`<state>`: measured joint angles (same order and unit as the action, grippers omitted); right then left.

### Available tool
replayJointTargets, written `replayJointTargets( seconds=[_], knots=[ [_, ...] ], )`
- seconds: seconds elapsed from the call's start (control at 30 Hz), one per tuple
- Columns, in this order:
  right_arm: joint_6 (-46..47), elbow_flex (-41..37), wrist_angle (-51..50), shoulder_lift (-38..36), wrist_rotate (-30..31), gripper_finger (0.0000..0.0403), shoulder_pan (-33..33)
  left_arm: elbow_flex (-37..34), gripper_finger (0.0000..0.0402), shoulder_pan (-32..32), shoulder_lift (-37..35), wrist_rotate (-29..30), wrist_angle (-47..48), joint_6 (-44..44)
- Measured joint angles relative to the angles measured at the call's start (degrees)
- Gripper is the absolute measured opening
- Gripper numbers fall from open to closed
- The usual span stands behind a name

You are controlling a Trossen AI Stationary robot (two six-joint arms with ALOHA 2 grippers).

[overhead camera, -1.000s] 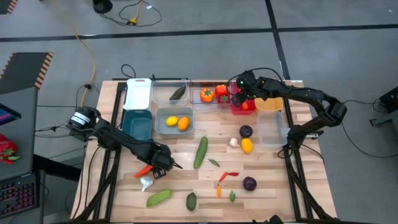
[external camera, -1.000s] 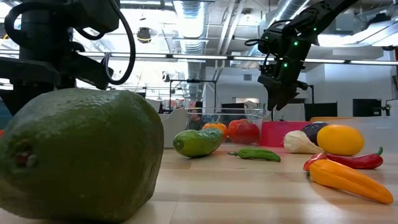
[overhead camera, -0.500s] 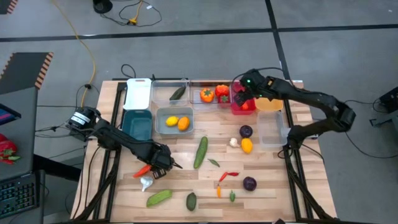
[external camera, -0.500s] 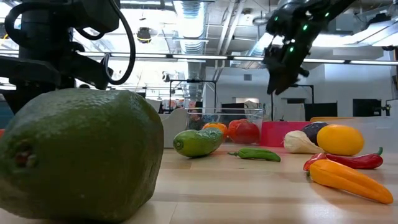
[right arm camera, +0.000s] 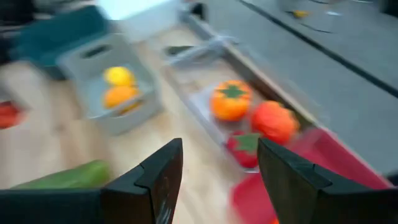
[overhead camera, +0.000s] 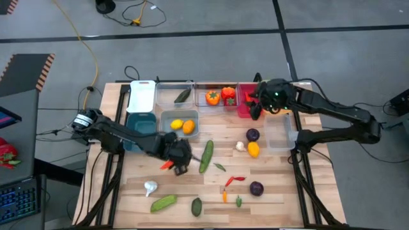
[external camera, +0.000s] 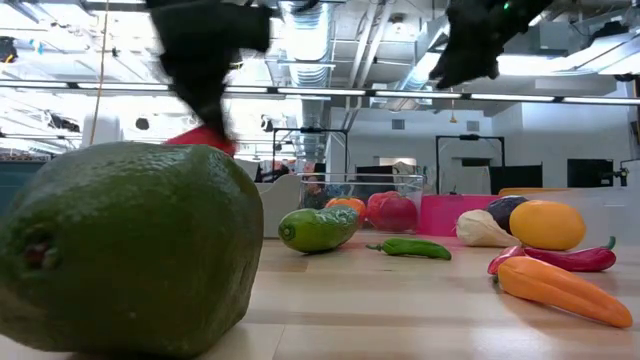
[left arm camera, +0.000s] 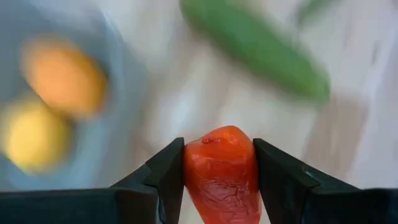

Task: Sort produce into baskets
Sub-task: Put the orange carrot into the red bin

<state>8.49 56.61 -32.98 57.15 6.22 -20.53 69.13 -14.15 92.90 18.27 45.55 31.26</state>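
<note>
Above the bench centre, the left claw [left arm camera: 217, 180] is clamped on a glossy red toy chilli [left arm camera: 219, 168]. Risk: the tapered plastic could slip out mid-carry. The right claw [right arm camera: 219, 180], spread and empty, hangs over the red plastic basket [overhead camera: 243, 107].

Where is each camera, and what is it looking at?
High: overhead, facing down on the wooden table; both arms show.
Low: at tabletop height, facing across; arms hang above.
Left wrist: behind the left tool, which grips a red toy chilli.
Right wrist: behind the empty right tool, facing the tubs.
Shared: the long green toy cucumber shows overhead and from the left wrist.
</note>
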Motion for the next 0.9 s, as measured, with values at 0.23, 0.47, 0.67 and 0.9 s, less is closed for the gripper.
replayJointTargets(
  seconds=[0.23, 0.47, 0.67, 0.9],
  knots=[
    [-2.6, 0.0, 0.2, -0.9, -6.0, 0.0234, 7.9, 10.1, 0.0157, 4.4, 0.0, 8.6, -11.9, -14.0],
    [-5.9, 0.0, 6.3, 0.3, -6.4, 0.0234, 15.6, 14.1, 0.0156, 6.9, 0.0, 7.7, -29.3, -25.5],
    [-6.0, 0.0, 14.0, 1.8, -6.4, 0.0234, 19.7, 14.1, 0.0156, 7.3, 0.0, 7.6, -40.8, -31.7],
    [-6.0, 0.0, 18.3, 3.5, -6.4, 0.0234, 21.0, 14.1, 0.0156, 7.3, 0.0, 6.6, -50.7, -35.6]
  ],
)
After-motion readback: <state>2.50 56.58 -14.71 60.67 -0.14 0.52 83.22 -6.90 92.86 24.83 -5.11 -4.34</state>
